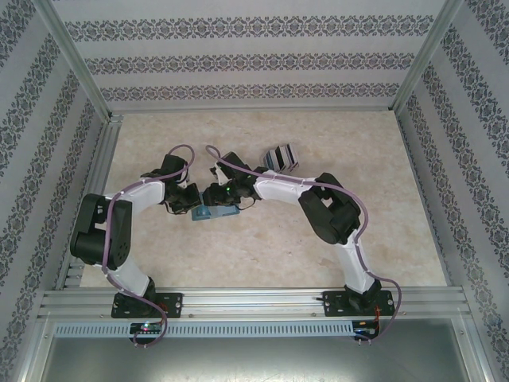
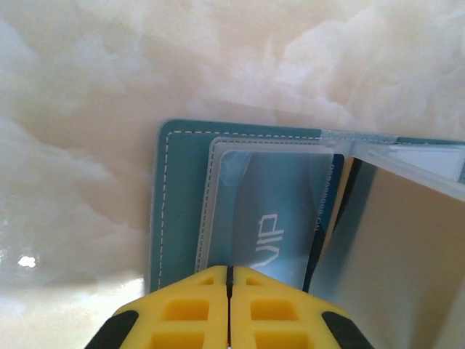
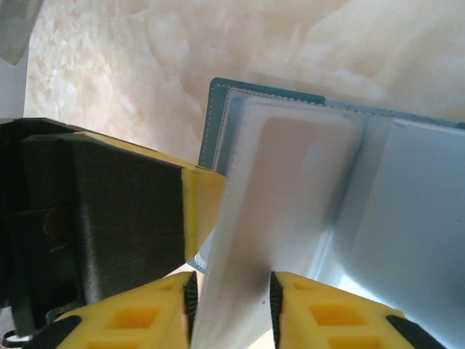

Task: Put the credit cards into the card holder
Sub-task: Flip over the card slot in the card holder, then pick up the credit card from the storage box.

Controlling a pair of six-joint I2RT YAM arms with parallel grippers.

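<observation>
The teal card holder (image 1: 215,212) lies open on the table between both grippers. In the left wrist view its stitched teal cover (image 2: 178,196) shows a clear sleeve with a blue card (image 2: 272,218) inside. My left gripper (image 2: 229,270) is shut with the holder's thin edge between its fingers, its tip at the sleeve's near edge. My right gripper (image 3: 231,287) has its jaws apart, and a clear sleeve page of the holder stands in the gap. More credit cards (image 1: 280,157) stand at the back.
The left gripper's yellow and black finger (image 3: 109,203) sits close beside the right gripper's left jaw. Both arms crowd the table's middle (image 1: 238,239). Patterned walls and metal rails (image 1: 254,298) close the table in.
</observation>
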